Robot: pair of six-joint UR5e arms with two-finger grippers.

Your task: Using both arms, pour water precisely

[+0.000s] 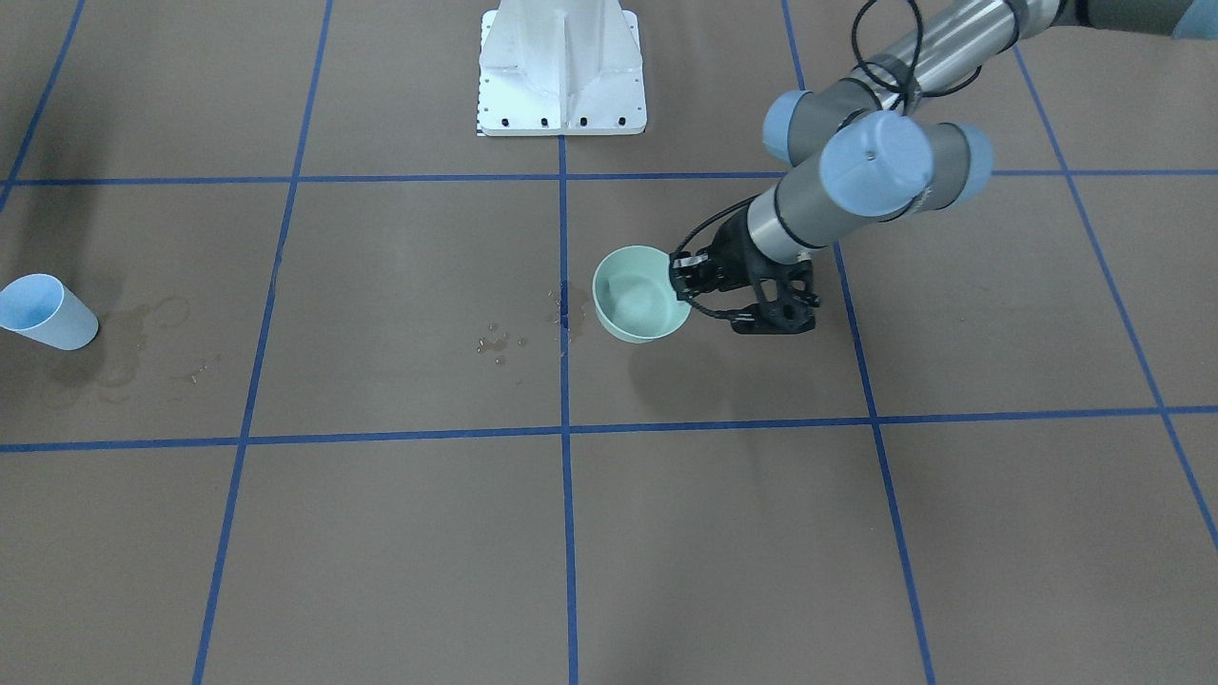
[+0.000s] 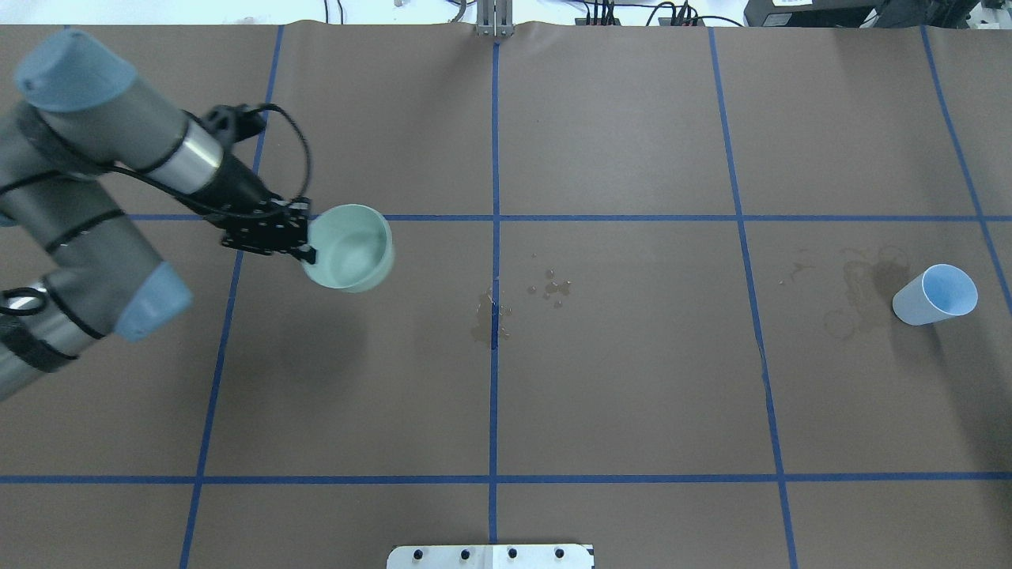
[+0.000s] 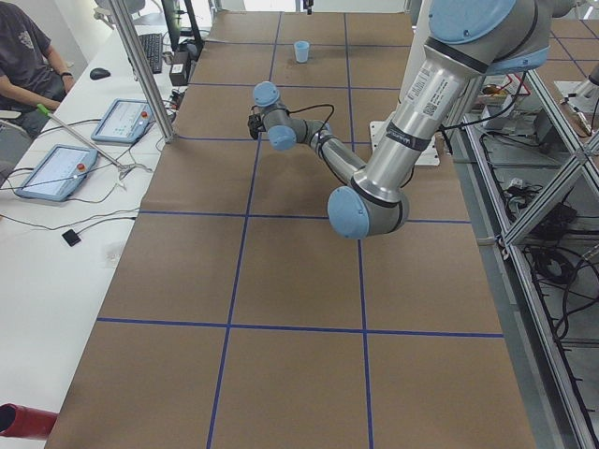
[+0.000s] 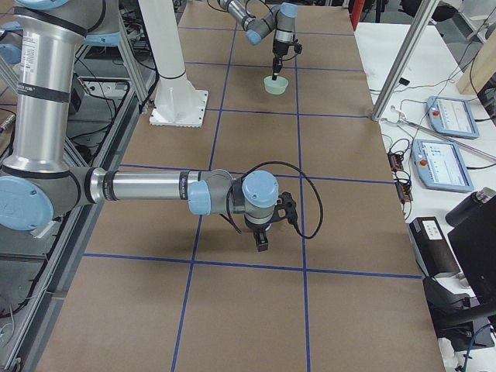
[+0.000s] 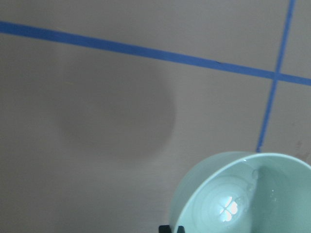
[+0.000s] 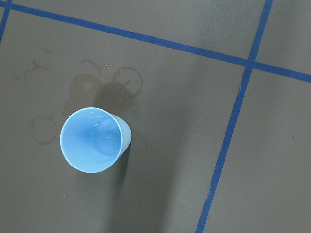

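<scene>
- Two vessels are noted: a mint bowl (image 2: 352,249), ahead and left of the white pedestal (image 1: 561,71), and a blue cup (image 2: 935,295), well off to the pedestal's right.
- The bowl's rim is pinched by the left gripper (image 2: 307,242); the bowl appears to be raised.
- The water (image 5: 228,208) is seen as glints in the bowl's bottom.
- The right gripper (image 4: 262,242) is empty and shown side-on only; whether it is open or closed cannot be told.
- Step judged: the cup is not yet grasped. Next, it must be gripped squarely and the bowl kept level.
</scene>
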